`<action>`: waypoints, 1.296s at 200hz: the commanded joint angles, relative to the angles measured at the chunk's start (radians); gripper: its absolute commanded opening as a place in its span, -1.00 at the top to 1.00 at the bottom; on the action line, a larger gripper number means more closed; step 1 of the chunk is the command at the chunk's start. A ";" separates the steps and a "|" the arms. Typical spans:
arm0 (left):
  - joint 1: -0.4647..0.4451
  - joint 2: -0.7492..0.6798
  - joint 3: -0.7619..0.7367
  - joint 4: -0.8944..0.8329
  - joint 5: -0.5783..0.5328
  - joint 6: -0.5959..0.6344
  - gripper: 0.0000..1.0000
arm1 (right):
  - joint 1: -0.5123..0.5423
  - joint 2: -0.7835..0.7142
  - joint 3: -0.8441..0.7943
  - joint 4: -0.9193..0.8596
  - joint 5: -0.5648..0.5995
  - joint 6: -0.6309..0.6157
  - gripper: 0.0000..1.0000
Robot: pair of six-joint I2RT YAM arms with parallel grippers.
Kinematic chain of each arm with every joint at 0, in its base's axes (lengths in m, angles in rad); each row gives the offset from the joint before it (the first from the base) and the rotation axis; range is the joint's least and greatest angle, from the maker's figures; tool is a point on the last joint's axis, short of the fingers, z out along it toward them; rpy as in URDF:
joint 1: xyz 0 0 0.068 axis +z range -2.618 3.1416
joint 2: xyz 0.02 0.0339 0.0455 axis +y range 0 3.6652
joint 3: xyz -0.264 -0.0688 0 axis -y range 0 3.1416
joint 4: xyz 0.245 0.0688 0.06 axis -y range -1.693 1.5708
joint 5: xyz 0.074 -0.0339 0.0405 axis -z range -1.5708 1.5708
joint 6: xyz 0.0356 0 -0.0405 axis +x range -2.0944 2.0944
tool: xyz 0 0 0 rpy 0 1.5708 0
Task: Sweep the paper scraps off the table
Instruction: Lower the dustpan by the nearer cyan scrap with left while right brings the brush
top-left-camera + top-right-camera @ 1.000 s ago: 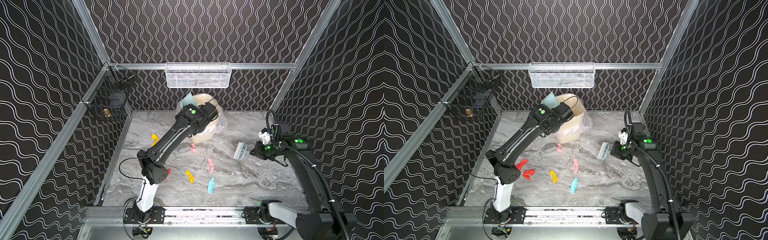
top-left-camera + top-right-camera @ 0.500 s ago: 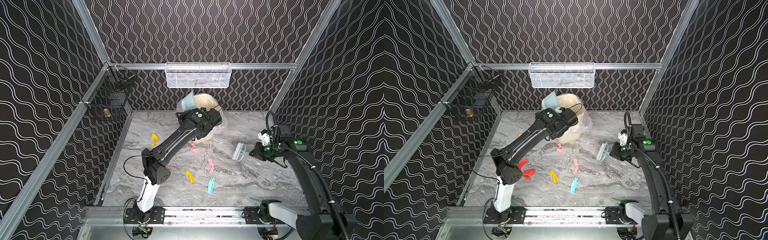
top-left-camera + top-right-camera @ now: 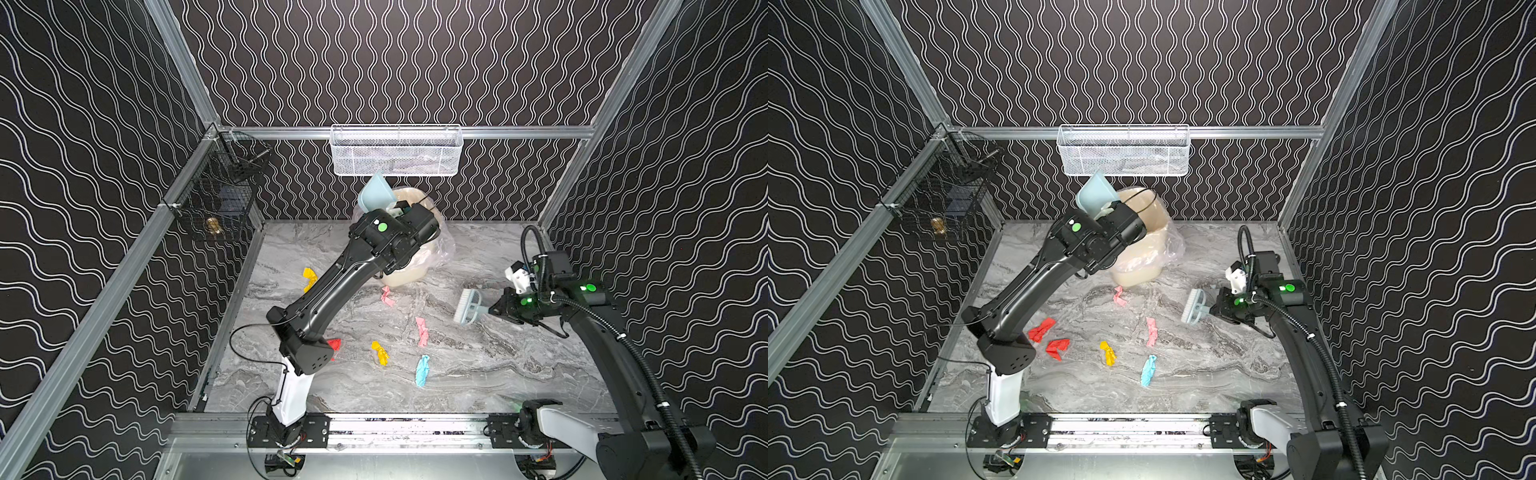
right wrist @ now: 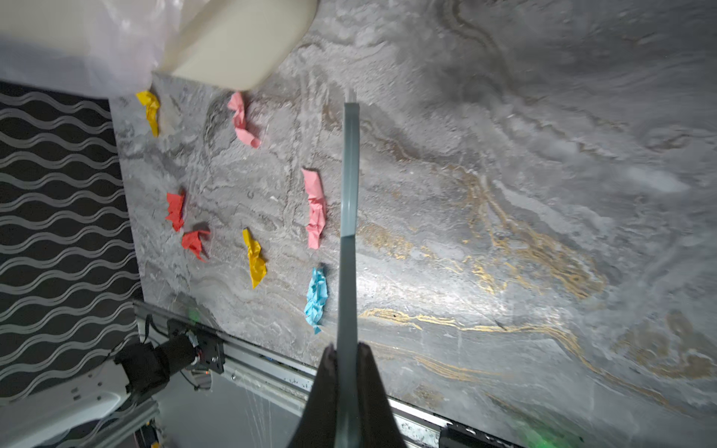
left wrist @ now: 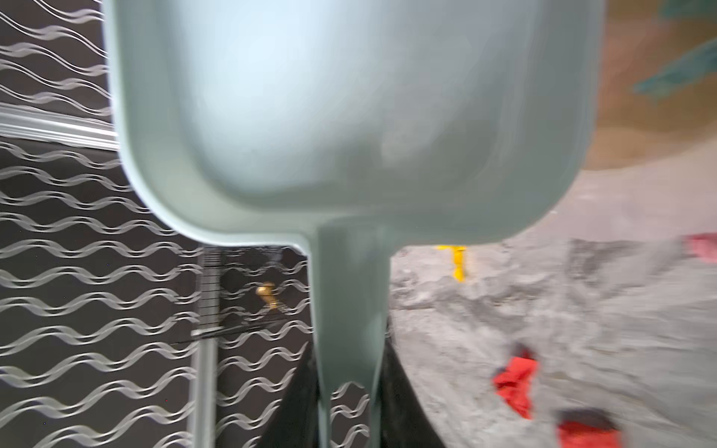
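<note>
In both top views, you see paper scraps (image 3: 422, 370) scattered across the tabletop (image 3: 519, 365), with the dustpan (image 3: 1094, 195) raised beside the bin (image 3: 1138, 272). Left wrist: your left fingers (image 5: 295, 411) pinch the dustpan's handle. Right wrist: your right fingers (image 4: 368, 388) pinch the brush (image 4: 349, 174) by its handle.

No text, label, brand or number can be read anywhere

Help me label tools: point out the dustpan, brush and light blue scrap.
dustpan (image 3: 1094, 195): in a top view, middle of the scoop.
brush (image 3: 1194, 307): in a top view, bristle head.
light blue scrap (image 3: 1148, 370): in a top view, its middle.
</note>
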 commanded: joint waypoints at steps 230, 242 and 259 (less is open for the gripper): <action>-0.269 -0.540 -1.021 0.389 0.829 -0.303 1.00 | 0.595 0.001 -0.155 -0.143 0.282 0.261 1.00; -0.290 -0.527 -1.037 0.402 0.856 -0.301 1.00 | 0.565 -0.010 -0.146 -0.172 0.313 0.249 1.00; -0.321 -0.505 -1.055 0.416 0.886 -0.300 1.00 | 0.505 -0.021 -0.108 -0.218 0.350 0.213 1.00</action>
